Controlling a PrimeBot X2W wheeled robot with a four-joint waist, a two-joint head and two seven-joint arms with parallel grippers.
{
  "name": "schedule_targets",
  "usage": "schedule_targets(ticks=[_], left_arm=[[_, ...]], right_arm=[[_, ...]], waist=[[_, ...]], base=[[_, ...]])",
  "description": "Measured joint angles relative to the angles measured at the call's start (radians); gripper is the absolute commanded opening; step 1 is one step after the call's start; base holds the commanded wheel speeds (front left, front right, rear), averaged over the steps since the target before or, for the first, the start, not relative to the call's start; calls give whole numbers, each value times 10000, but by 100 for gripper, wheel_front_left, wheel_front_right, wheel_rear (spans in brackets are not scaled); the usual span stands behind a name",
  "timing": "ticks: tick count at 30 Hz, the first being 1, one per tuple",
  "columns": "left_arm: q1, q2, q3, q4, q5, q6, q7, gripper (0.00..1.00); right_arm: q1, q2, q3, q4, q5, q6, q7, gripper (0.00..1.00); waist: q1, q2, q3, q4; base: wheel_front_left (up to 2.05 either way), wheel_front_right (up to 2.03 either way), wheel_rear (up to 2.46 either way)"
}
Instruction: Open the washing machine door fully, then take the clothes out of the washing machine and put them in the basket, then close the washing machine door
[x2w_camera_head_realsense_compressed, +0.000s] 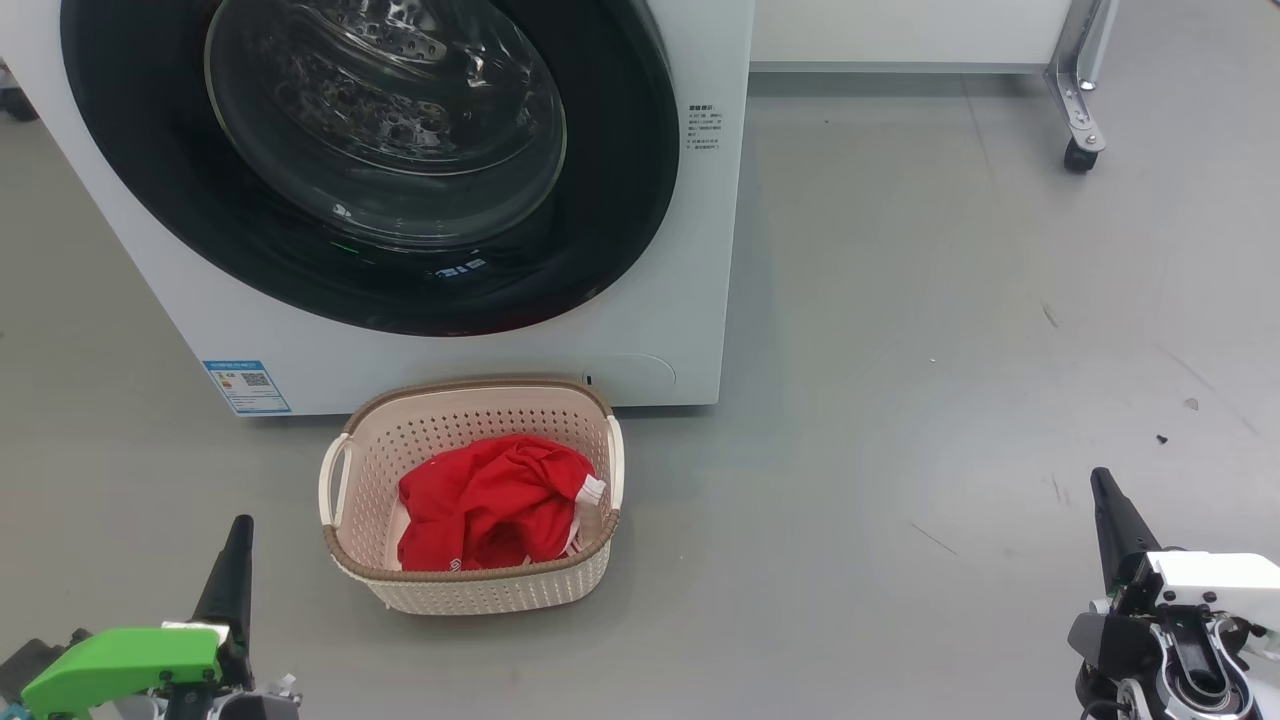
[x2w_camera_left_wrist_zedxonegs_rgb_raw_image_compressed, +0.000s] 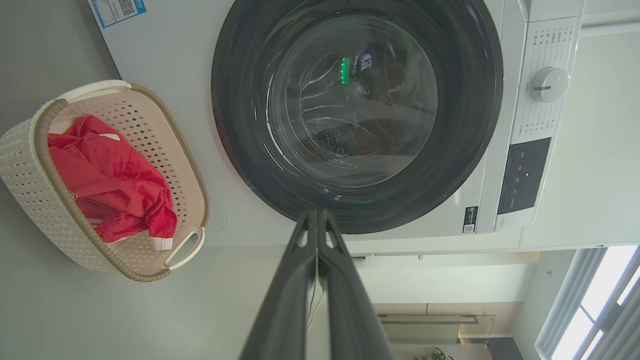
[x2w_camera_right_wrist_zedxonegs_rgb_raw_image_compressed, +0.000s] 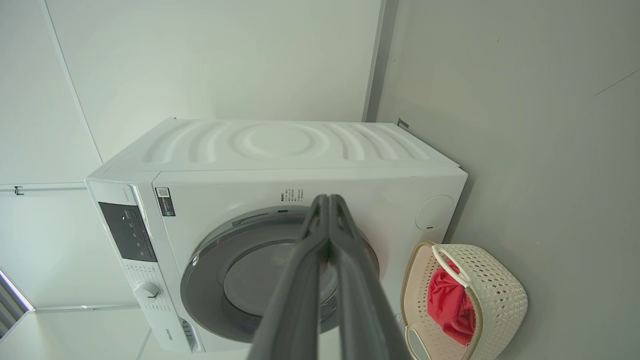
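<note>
The white washing machine (x2w_camera_head_realsense_compressed: 690, 250) stands on the grey floor with its black-rimmed round door (x2w_camera_head_realsense_compressed: 370, 150) lying flat against its front. In front of it sits the cream basket (x2w_camera_head_realsense_compressed: 470, 590) with the red clothes (x2w_camera_head_realsense_compressed: 490, 505) piled inside. At the lower left of the head view my left gripper (x2w_camera_head_realsense_compressed: 238, 535) is shut and holds nothing, left of the basket. My right gripper (x2w_camera_head_realsense_compressed: 1103, 485) is shut and holds nothing at the lower right, far from the basket. The left wrist view shows the door (x2w_camera_left_wrist_zedxonegs_rgb_raw_image_compressed: 355, 115), basket (x2w_camera_left_wrist_zedxonegs_rgb_raw_image_compressed: 30, 155) and clothes (x2w_camera_left_wrist_zedxonegs_rgb_raw_image_compressed: 110, 180); the right wrist view shows the machine (x2w_camera_right_wrist_zedxonegs_rgb_raw_image_compressed: 280, 145) and basket (x2w_camera_right_wrist_zedxonegs_rgb_raw_image_compressed: 495, 290).
A metal leg with a caster wheel (x2w_camera_head_realsense_compressed: 1078, 155) stands at the far right, behind open grey floor. A blue label (x2w_camera_head_realsense_compressed: 246, 386) is stuck on the machine's lower left front. The control dial (x2w_camera_left_wrist_zedxonegs_rgb_raw_image_compressed: 549, 85) and dark panel (x2w_camera_left_wrist_zedxonegs_rgb_raw_image_compressed: 522, 175) appear in the left wrist view.
</note>
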Motion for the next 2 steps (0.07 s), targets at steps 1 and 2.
schedule_targets(ticks=[1, 2], left_arm=[[0, 0, 0, 0, 0, 0, 0, 0], [0, 0, 0, 0, 0, 0, 0, 0]], right_arm=[[0, 0, 2, 0, 0, 0, 0, 0], [0, 0, 2, 0, 0, 0, 0, 0]], waist=[[0, 0, 0, 0], [0, 0, 0, 0]], base=[[0, 0, 0], [0, 0, 0]])
